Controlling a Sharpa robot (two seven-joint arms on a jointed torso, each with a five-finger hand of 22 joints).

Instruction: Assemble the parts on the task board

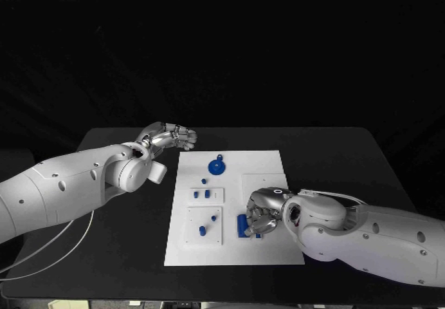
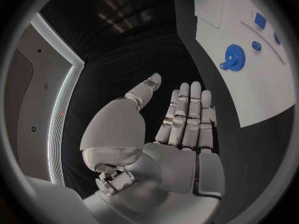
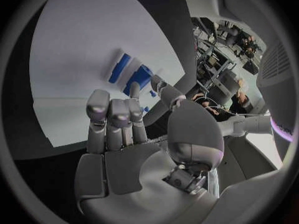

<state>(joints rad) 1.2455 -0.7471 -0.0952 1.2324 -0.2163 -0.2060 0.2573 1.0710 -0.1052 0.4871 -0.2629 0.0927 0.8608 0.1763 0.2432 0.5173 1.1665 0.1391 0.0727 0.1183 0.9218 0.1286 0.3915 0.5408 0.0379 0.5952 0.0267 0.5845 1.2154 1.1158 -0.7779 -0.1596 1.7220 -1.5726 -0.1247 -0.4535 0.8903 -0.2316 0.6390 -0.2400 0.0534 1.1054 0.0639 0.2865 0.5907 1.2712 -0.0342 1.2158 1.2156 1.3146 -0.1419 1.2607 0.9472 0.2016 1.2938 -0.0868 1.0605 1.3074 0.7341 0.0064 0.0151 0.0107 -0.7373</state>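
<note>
The white task board [image 1: 232, 206] lies in the middle of the black table. A blue gear [image 1: 216, 168] sits near its far edge, also in the left wrist view [image 2: 233, 57]. Small blue parts [image 1: 201, 193] stand in a raised square at the board's left, and two more [image 1: 208, 224] in the square nearer me. My right hand [image 1: 262, 215] hovers over the board's right part, beside a long blue piece [image 1: 243, 223]. In the right wrist view its fingers [image 3: 115, 119] and thumb stand apart, with blue pieces [image 3: 138, 77] just beyond them. My left hand [image 1: 170, 137] is off the board's far left corner, fingers straight [image 2: 187, 119], holding nothing.
Bare black tabletop [image 1: 325, 154] surrounds the board on all sides. A grey cable [image 1: 56, 248] hangs from my left arm over the table's near left part.
</note>
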